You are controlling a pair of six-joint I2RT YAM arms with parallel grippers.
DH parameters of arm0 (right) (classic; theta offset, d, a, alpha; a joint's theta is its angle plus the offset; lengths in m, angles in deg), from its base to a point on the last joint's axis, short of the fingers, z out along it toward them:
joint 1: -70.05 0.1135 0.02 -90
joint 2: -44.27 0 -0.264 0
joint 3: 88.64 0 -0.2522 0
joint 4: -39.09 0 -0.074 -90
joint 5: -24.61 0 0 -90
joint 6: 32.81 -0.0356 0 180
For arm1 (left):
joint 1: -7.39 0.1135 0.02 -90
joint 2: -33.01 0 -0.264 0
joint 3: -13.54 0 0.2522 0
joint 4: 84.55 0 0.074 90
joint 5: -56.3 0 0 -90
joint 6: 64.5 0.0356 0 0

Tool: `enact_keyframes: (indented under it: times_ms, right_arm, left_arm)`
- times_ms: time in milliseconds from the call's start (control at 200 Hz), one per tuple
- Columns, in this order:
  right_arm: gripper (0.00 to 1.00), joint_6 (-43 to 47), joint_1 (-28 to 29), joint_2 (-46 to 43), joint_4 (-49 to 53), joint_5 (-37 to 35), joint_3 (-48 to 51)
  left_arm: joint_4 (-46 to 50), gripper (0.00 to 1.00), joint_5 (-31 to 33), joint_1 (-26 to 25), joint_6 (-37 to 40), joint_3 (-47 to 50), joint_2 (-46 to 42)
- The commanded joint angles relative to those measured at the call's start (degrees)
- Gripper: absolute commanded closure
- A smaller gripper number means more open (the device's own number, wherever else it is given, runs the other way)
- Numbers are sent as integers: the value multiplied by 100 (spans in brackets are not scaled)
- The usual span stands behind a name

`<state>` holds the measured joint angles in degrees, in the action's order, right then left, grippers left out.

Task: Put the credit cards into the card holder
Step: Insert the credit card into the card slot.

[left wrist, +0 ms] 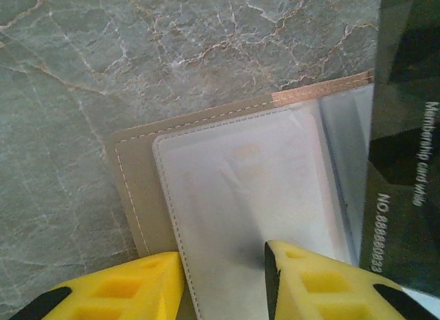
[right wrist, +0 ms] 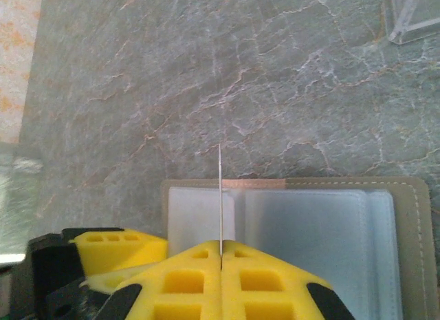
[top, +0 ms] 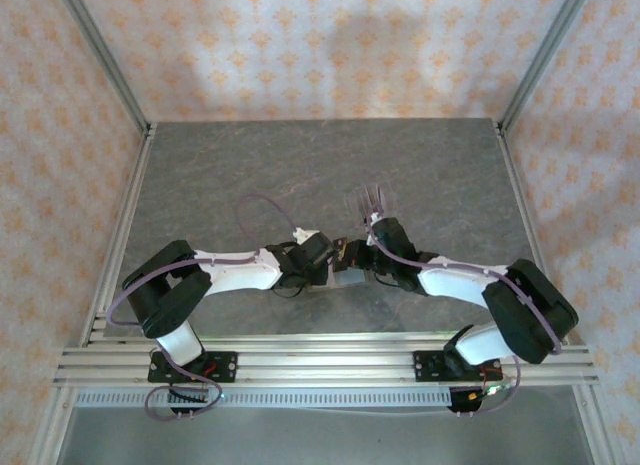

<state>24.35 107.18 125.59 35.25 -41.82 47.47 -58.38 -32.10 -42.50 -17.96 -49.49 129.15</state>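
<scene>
The card holder (left wrist: 137, 168) lies open on the table, tan border round pale grey sleeves (right wrist: 309, 224). My right gripper (right wrist: 221, 248) is shut on a credit card (right wrist: 220, 189), which shows edge-on as a thin line standing over the holder's fold. In the left wrist view that card (left wrist: 405, 162) is a dark plastic face with white print, upright at the holder's right side. My left gripper (left wrist: 223, 265) is open, its yellow fingers (left wrist: 137, 289) resting either side of the left sleeve's stitched edge. In the top view both grippers (top: 325, 260) (top: 368, 253) meet over the holder (top: 347, 277).
A clear slotted plastic rack (top: 375, 198) stands just beyond the right gripper; its corner (right wrist: 412, 20) shows at the top right of the right wrist view. Grey marbled table (top: 250, 175) spreads around, with metal rails along its edges and patterned walls behind.
</scene>
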Motion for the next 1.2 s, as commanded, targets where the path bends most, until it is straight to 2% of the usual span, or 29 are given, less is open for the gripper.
enact_keyframes:
  times_ms: [0,460,756,1191]
  right_arm:
    - [100,-67,-39,230,-486,-72,95]
    - [100,-99,-47,538,-762,-17,156]
    - [100,-463,-47,827,-1531,248,505]
    - [100,-917,-74,551,-2109,600,842]
  left_arm:
    - [438,63,138,0,-48,271,204]
    - [403,63,119,4,-57,266,278]
    - [395,63,121,5,-66,279,283]
    - [377,63,138,1,-97,306,292]
